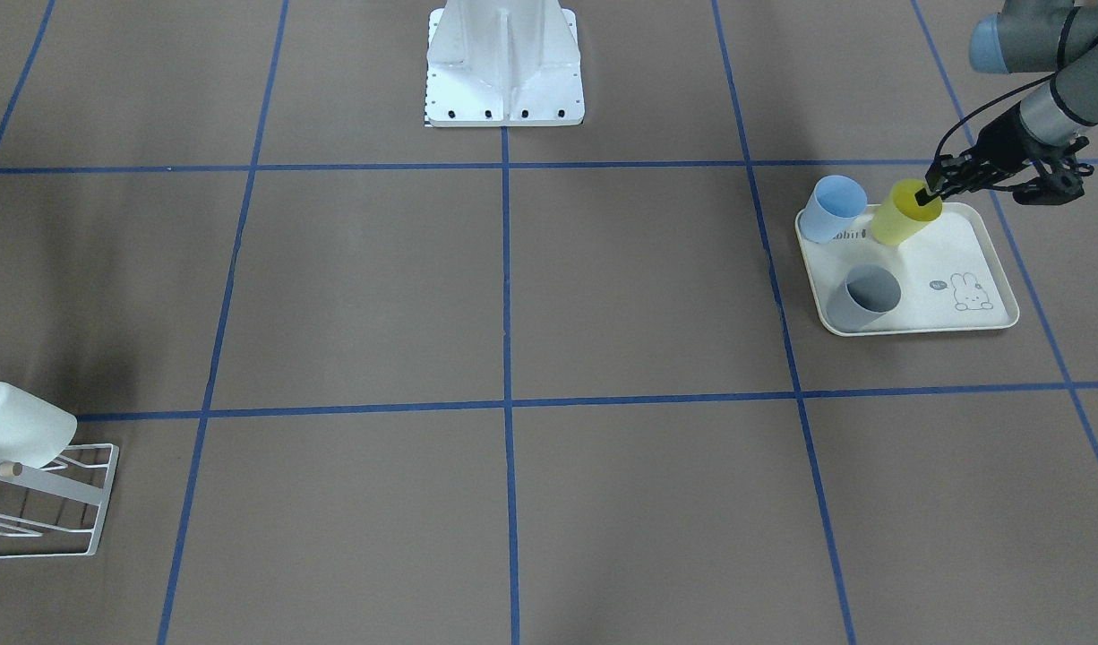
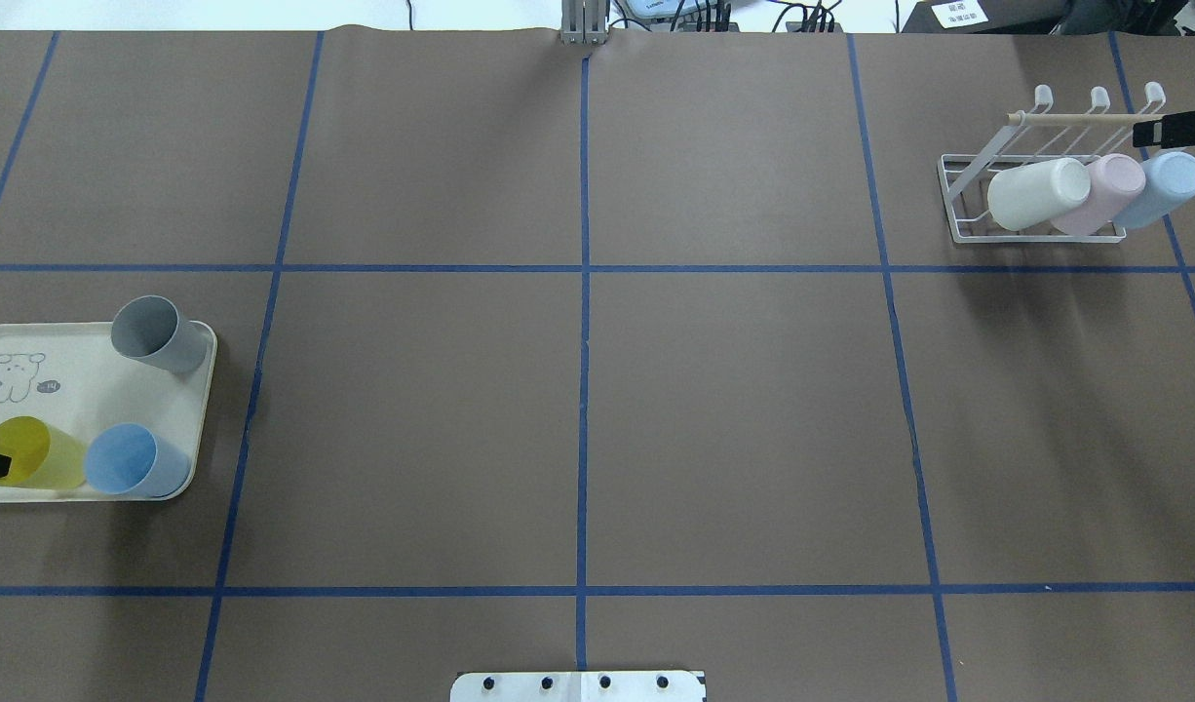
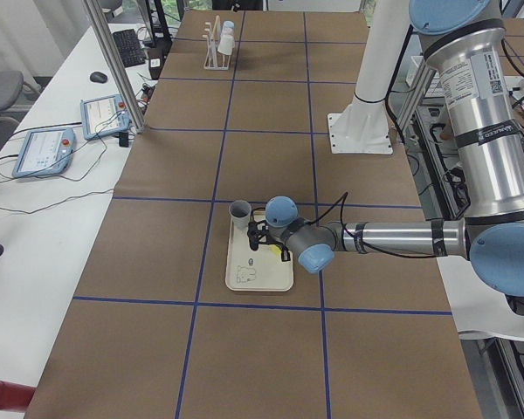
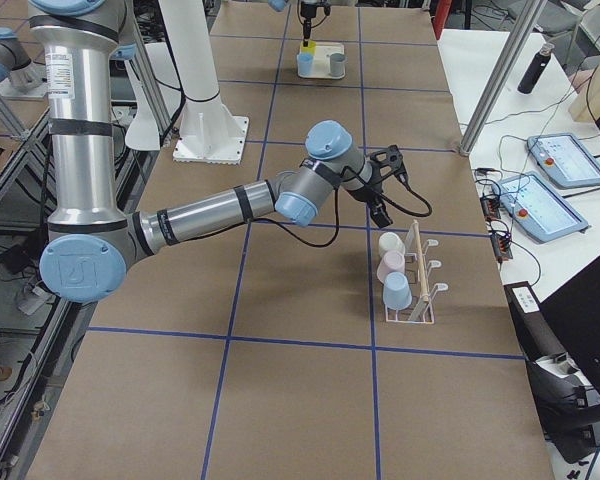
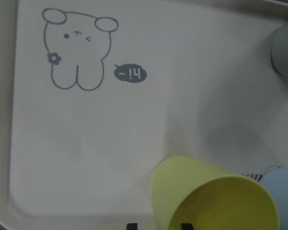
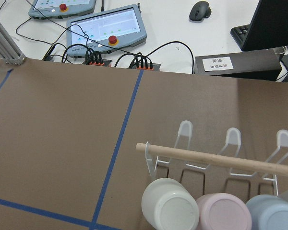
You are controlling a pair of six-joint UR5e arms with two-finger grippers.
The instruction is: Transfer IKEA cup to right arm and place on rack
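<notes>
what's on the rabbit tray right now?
Three cups on the tray: grey cup, light-blue cup, and yellow cup, upright, its rim between the left tool's fingers. The tray under them is uncovered.

- The cream tray (image 5: 19,158) bears a dark speech bubble (image 5: 130,74) beside its rabbit drawing; it reads "hi~", seen upside down in the left wrist view.
- Front-facing view: tray (image 1: 988,246) lettering partly readable, "obit".
- Other labels are too small to read.

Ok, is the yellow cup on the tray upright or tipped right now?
Upright. The yellow cup stands with its mouth facing up, the left claw closing on its rim, base resting on the rabbit-print tray.
</notes>
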